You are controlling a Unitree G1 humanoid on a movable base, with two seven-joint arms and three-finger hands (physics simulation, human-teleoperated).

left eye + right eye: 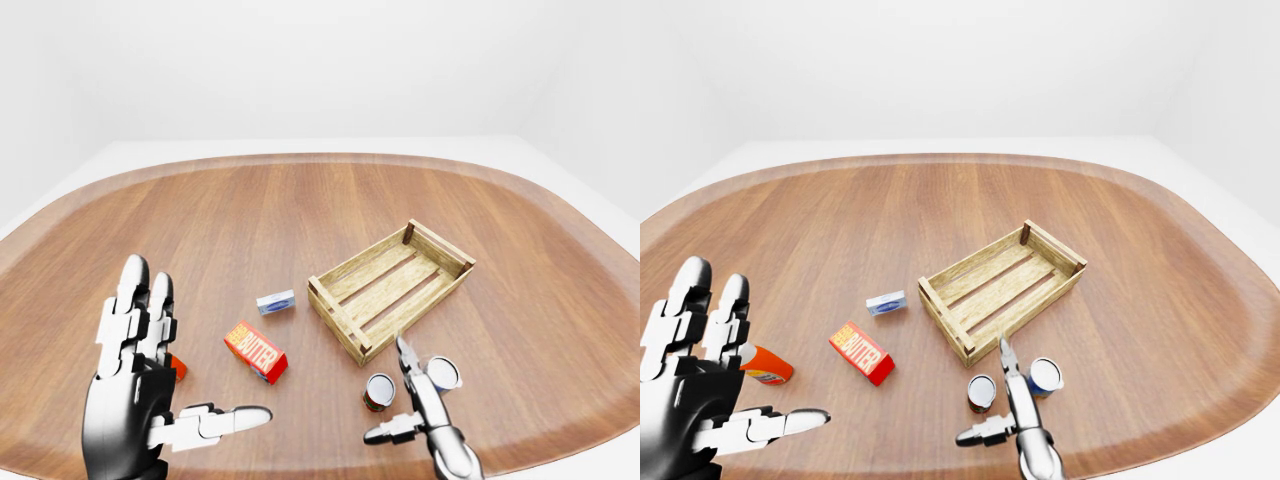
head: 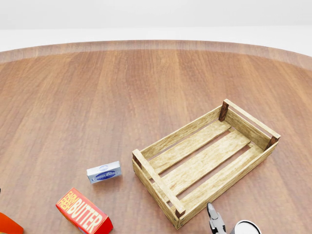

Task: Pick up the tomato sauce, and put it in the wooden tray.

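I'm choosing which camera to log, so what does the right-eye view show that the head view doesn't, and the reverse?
Only the right-eye view shows the open left hand, most of the right hand, both cans whole, the orange item beside the left hand, and the table's full outline. The head view adds nothing new, only a closer look at the wooden tray. Both share the tray, the butter box and the small blue packet.

Wooden table [image 1: 300,200] bears crate [image 1: 390,290], butter [image 1: 256,351], cans [image 1: 982,392].
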